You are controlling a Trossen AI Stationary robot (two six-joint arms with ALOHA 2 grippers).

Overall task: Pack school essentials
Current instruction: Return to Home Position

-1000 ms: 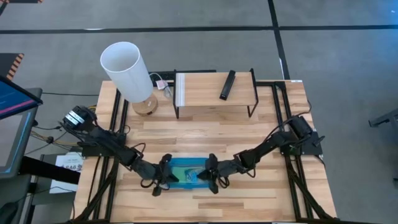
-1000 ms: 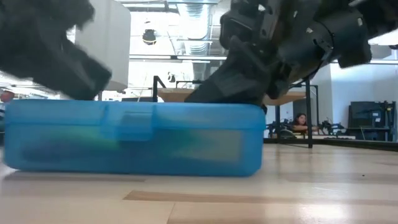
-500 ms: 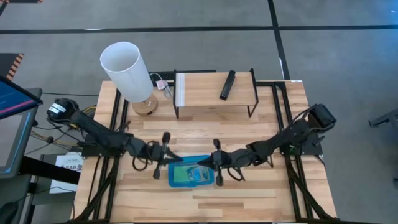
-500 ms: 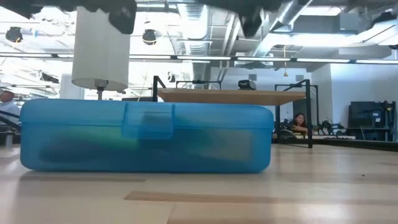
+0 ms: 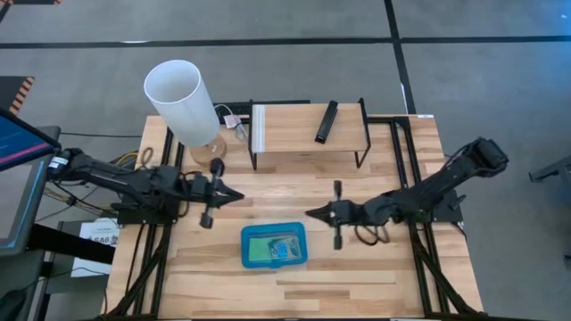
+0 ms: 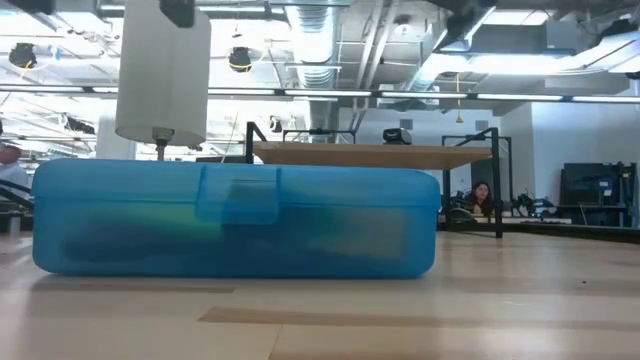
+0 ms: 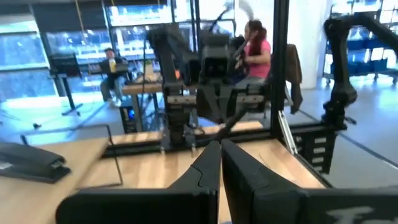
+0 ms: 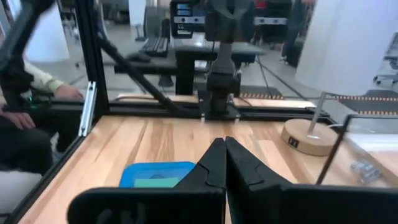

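Observation:
The translucent blue hinged case (image 5: 274,246) lies shut and flat on the table near its near edge, also seen in the low view (image 6: 235,222) and the right wrist view (image 8: 155,174). Through its lid and wall show green and pale shapes; I cannot tell the single school items apart. My left gripper (image 5: 239,196) hovers left of and beyond the case, fingers shut (image 7: 220,152), pointing toward the table's right. My right gripper (image 5: 309,213) hovers right of the case, fingers shut (image 8: 224,149), pointing toward the table's left. Neither touches the case.
A white cylinder lamp (image 5: 183,98) on a wooden base (image 5: 211,152) stands at the far left. A wooden shelf riser (image 5: 294,129) at the far edge carries a black stapler (image 5: 326,121). People sit in the room behind. Bare wood lies around the case.
Both grippers have come off the case's two ends, risen and drawn back: the left toward the table's left and far side, the right toward the right. The case shifted a little at first in the low view, then lay still.

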